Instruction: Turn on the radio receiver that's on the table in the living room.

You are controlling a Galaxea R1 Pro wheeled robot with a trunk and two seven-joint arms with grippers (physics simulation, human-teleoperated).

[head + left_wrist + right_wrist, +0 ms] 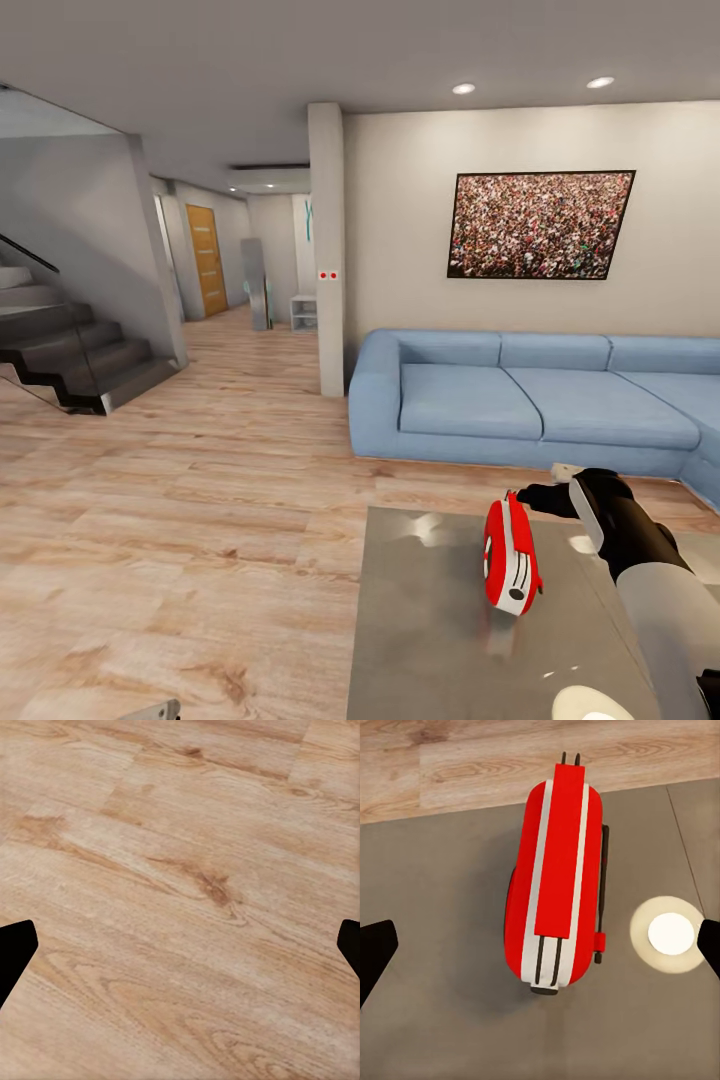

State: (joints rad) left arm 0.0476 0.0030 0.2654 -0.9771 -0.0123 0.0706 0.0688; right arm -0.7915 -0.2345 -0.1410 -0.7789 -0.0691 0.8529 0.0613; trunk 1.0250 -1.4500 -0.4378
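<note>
radio: little red box (pixel 511 553) standing upright on its narrow edge on the worktop (pixel 430 640), toward the far side, right of the middle. From the right wrist cam you look straight down on its top edge (pixel 556 877).
handling: looks like hard moulded plastic, so I'd guess light and stiff. It stands tall and thin, so a sideways poke could tip it over. Glossy shell, probably a bit slippery.
where to touch: no need to lift it, I reckon. A gentle press on the face with the dial, or on the small red tab (pixel 599 942) on its side, seems the safer bet. Which one is the switch I can't tell.
shapes: rounded corners, white-grey bands down the sides, a red strip along the top, a thin dark wire handle (pixel 604 892).
worktop: glossy grey, mirror-like, catches a ceiling-light glare (pixel 670 934).
floor: light wood planks (pixel 180 520), matte grain.
right pincer: (pixel 540 945) released, fingers wide apart, hanging over the radio without touching it.
left pincer: (pixel 180 945) also spread wide, holding nothing, pointed at bare floor.
</note>
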